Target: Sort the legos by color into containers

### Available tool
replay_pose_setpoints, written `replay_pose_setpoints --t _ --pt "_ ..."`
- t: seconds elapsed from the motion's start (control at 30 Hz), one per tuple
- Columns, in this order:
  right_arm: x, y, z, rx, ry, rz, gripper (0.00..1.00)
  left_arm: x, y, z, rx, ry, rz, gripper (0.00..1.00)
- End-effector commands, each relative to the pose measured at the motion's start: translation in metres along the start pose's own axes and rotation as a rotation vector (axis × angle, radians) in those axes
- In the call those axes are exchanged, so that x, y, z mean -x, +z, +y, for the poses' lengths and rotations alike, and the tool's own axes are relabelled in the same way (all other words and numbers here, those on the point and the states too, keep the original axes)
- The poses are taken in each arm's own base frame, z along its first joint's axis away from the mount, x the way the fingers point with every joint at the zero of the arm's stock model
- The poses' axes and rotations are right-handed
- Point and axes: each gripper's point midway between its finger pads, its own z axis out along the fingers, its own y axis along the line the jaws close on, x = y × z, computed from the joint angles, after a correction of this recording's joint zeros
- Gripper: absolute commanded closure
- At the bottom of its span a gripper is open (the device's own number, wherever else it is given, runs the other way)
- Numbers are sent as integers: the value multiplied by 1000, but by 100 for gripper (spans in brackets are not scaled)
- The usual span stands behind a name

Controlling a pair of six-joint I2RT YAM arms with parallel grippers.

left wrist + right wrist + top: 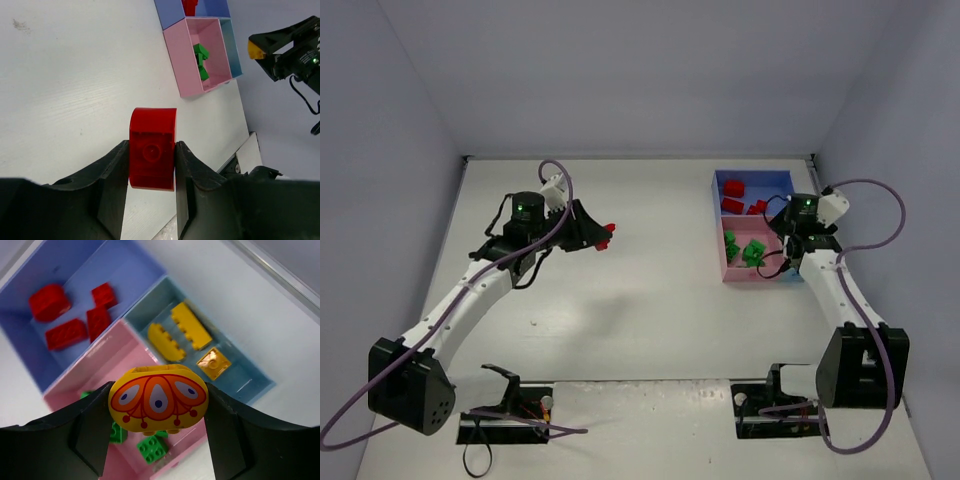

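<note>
My left gripper (603,236) is shut on a red lego (151,156) with a rounded top and holds it above the white table, left of the containers. My right gripper (158,405) is shut on a yellow lego (158,399) printed with an orange pattern, above the border of the pink compartment (100,371) and the light-blue one (241,376). The blue compartment (775,183) holds several red legos (64,315). The pink one (734,272) holds green legos (753,252). The light-blue one holds three yellow legos (190,325); in the top view the right arm hides it.
The joined containers (180,55) stand at the back right, close to the right wall. The right arm (295,50) hangs over their right side. Grey walls close the table at the back and sides. Arm bases and cables (510,415) sit along the near edge.
</note>
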Motion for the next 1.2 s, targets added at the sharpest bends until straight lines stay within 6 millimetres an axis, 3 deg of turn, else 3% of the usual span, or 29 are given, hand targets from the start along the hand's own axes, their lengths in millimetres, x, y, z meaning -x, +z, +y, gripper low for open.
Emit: replay_pose_setpoints --t 0.0,0.07,0.3,0.5,0.73,0.8,0.93,1.07,1.13,1.17 --pt "31 15 -15 -115 243 -58 98 8 -9 -10 0 81 -44 88" --pt "32 27 -28 -163 299 -34 93 4 -9 -10 2 89 -37 88" --pt "19 57 -38 -213 357 43 88 -2 -4 -15 3 114 -26 88" --pt "14 67 -26 -177 355 94 67 -4 0 -22 -11 142 -25 88" --pt "25 52 -16 -113 294 78 39 -5 6 -29 -31 168 -27 88" --pt "28 47 -13 -97 254 66 24 -3 7 -32 -34 186 -29 88" --pt "33 37 -11 -68 246 57 7 -1 11 -38 -47 208 -29 88" --pt "32 31 -4 -25 236 73 4 -3 15 -48 -70 235 -15 88" --pt "36 24 10 47 188 78 4 -3 15 -56 -92 269 -20 88" --pt "37 17 28 129 162 94 4 -6 15 -62 -110 316 -20 87"
